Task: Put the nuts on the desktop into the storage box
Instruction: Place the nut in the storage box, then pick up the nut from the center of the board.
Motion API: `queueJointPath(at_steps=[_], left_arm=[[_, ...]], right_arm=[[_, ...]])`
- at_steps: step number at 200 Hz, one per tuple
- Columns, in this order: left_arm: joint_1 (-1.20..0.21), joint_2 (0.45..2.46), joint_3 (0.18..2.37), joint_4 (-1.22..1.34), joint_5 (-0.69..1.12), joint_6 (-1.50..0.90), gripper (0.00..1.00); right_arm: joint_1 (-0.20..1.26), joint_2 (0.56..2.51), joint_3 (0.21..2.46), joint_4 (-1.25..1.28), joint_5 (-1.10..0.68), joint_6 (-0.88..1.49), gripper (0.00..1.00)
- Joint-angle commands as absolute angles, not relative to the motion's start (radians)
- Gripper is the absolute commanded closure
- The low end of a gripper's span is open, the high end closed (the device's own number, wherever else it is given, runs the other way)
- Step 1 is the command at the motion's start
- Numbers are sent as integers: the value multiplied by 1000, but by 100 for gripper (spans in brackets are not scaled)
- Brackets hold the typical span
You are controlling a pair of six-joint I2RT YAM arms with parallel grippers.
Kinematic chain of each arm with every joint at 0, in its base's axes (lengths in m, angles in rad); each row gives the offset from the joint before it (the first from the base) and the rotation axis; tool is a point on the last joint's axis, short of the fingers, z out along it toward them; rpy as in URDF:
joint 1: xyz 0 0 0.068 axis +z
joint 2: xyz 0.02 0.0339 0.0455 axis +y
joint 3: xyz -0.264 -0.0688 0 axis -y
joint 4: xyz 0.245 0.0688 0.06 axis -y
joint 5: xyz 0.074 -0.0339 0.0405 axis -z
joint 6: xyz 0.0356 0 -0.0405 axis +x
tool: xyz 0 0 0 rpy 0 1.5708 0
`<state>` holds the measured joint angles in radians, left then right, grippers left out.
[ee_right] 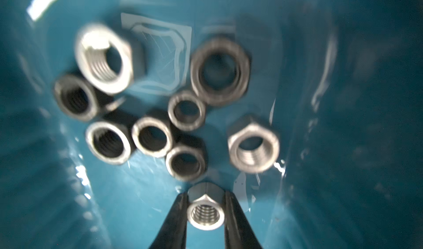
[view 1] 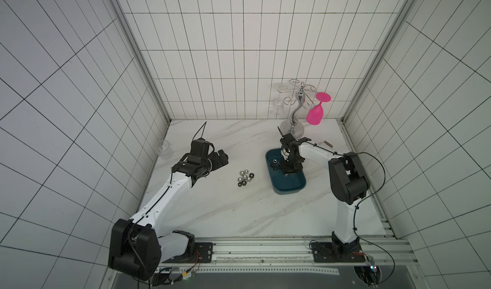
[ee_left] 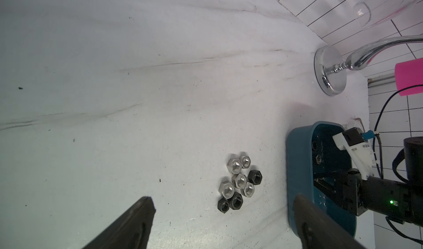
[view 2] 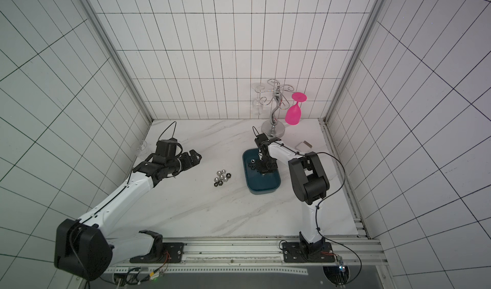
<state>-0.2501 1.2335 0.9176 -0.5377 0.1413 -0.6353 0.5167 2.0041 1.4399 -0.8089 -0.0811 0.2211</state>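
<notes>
Several black and silver nuts (view 1: 245, 178) (view 2: 222, 178) lie clustered on the white desktop (view 1: 239, 216), left of the teal storage box (view 1: 289, 185) (view 2: 265, 186). The left wrist view shows this cluster (ee_left: 240, 181) beside the box rim (ee_left: 297, 163). My left gripper (view 1: 221, 158) (ee_left: 223, 201) hangs open to the left of the cluster, holding nothing. My right gripper (view 1: 284, 165) (ee_right: 206, 195) points down into the box, shut on a silver nut (ee_right: 205, 211) just above the box floor (ee_right: 343, 122). Several more nuts (ee_right: 151, 135) (view 1: 275, 164) lie in the box ahead of it.
A chrome glass rack (view 1: 292, 128) with a hanging pink glass (view 1: 315, 112) stands behind the box at the back wall. A clear glass (view 1: 164, 149) sits by the left wall. A small white box (view 1: 327, 143) lies near the right wall.
</notes>
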Motion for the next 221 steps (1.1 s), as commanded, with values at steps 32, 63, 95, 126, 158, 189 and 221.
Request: queueJointPath(at_steps=[32, 63, 95, 126, 158, 189, 221], left_arm=[[-230, 1214, 934, -549, 140, -612, 2], [-221, 1210, 938, -551, 140, -612, 2], [-212, 1208, 938, -552, 137, -612, 2], [-198, 1200, 933, -563, 133, -614, 2], [-191, 1180, 924, -574, 126, -613, 2], [-178, 1155, 914, -585, 110, -606, 2], [-164, 1136, 892, -580, 106, -603, 2]], right_arm=[[510, 1992, 1517, -844, -8, 203, 56], [524, 1898, 1531, -859, -8, 200, 52], [624, 1783, 1521, -831, -95, 132, 50], [771, 1765, 1518, -811, -122, 39, 43], [839, 1838, 1523, -805, -132, 0, 43], [860, 1920, 1529, -805, -117, -20, 44], [877, 2005, 1553, -803, -99, -40, 44]])
